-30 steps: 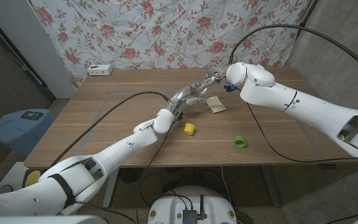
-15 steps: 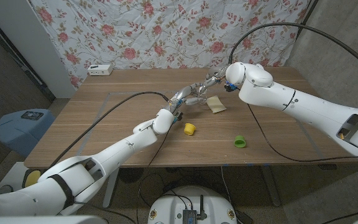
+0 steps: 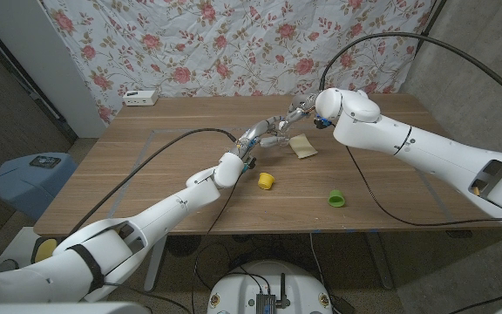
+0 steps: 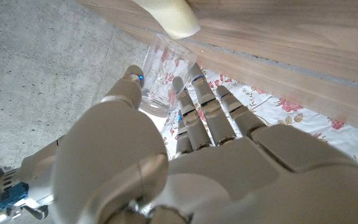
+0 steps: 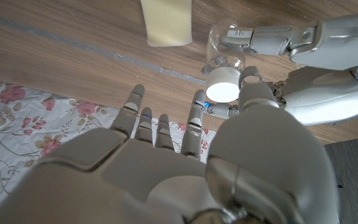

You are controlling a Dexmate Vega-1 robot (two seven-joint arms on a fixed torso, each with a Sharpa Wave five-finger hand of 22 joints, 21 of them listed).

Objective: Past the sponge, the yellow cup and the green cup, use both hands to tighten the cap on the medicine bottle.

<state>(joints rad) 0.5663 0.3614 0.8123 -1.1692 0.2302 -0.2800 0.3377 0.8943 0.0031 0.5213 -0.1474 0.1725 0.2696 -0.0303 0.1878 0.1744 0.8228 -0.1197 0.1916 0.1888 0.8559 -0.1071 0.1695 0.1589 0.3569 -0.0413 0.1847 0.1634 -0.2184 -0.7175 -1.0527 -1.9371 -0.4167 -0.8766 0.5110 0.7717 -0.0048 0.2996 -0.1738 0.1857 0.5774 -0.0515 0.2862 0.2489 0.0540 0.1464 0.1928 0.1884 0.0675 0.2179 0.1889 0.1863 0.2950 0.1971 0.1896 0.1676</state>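
Over the counter's far middle: left hand (image 3: 260,135) wrapped round the clear medicine bottle (image 3: 279,133), fingers (image 5: 263,35) across its body, bottle tipped sideways off the wood. Same grip seen in the left wrist view, left hand (image 4: 185,118) with thumb on one side of the medicine bottle (image 4: 160,71), fingers on the other.

Right hand (image 3: 301,112) meeting it from the opposite side, thumb and a fingertip (image 5: 199,102) at the white cap (image 5: 222,91); other fingers spread. Whether the cap is actually pinched or only touched: cannot tell. Right hand (image 5: 197,143) close behind the cap in its own wrist view, medicine bottle (image 5: 225,46) beyond.

Just beside the bottle, toward the robot's right: beige sponge (image 3: 302,146) lying flat on the counter (image 3: 146,166), also seen as sponge (image 5: 165,22) and sponge (image 4: 169,14) close to the bottle.

Nearer the robot: yellow cup (image 3: 267,180) just past the left wrist, green cup (image 3: 336,199) further right near the front edge; both well apart from the hands and under neither arm's reach to the bottle.

Black cables (image 3: 164,161) trailing over the wood along each arm. Far left corner: small white box (image 3: 140,98). Behind: floral cloth (image 3: 234,44).
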